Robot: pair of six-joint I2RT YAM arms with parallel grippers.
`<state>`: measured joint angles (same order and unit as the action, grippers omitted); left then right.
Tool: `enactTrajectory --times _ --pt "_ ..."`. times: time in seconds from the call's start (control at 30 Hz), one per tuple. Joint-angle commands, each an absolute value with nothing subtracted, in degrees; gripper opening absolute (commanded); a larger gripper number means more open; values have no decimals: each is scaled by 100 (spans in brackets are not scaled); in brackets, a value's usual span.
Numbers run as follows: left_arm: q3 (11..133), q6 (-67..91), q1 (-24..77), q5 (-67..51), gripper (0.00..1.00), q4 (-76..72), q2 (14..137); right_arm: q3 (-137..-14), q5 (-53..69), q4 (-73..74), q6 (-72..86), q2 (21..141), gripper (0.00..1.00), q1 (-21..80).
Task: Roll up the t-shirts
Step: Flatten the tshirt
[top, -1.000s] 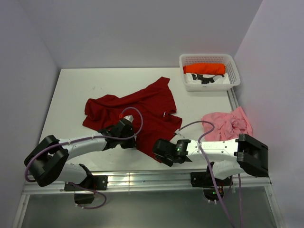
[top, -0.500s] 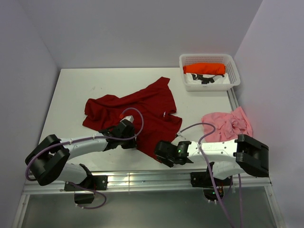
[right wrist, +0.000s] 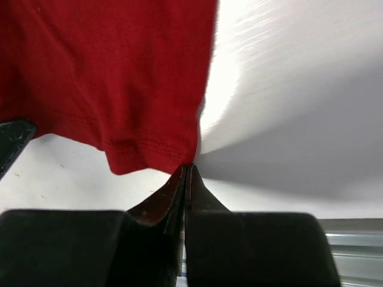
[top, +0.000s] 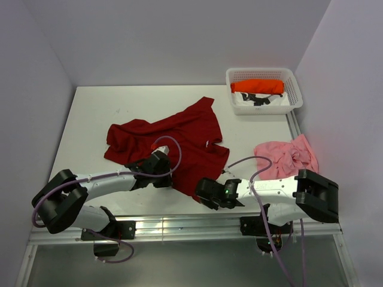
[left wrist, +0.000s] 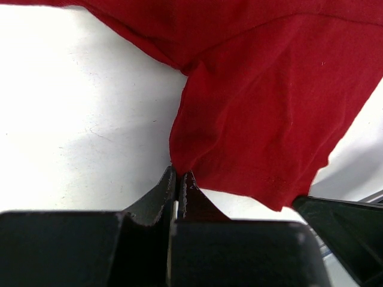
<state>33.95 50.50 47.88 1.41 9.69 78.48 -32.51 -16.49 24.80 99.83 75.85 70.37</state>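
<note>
I have the left gripper (left wrist: 178, 179) and right gripper (right wrist: 187, 173) pinched shut on hem corners of the red shirt (top: 173, 134), which lies left of the basket (top: 257, 74). It looks light and limp and will likely sag, so I judge the stitched hem the best hold.

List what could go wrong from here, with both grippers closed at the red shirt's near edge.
1. The left gripper and right gripper each pinch only the very edge of the dark red t-shirt; a pull may slip it free.
2. The shirt lies rumpled and askew, so a roll may come out lopsided.
3. The pink t-shirt lies close to the right arm and might get dragged.
</note>
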Motion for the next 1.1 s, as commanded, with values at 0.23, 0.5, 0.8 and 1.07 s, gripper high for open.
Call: enactTrajectory --times 0.23,0.5,0.8,1.07 --pt "3436 5010 4843 105 56 1010 7015 -3278 -2882 3935 9739 5392 0 6918" --pt "3630 4913 4554 651 79 1731 5872 -3822 -3023 3990 7815 3911 0 5284" --pt "3349 4781 3815 475 84 1749 5818 -5799 -3015 4474 6347 4639 0 4072" --pt "3085 4711 3315 123 85 1582 5880 -5669 -1997 4026 5574 4685 0 2551"
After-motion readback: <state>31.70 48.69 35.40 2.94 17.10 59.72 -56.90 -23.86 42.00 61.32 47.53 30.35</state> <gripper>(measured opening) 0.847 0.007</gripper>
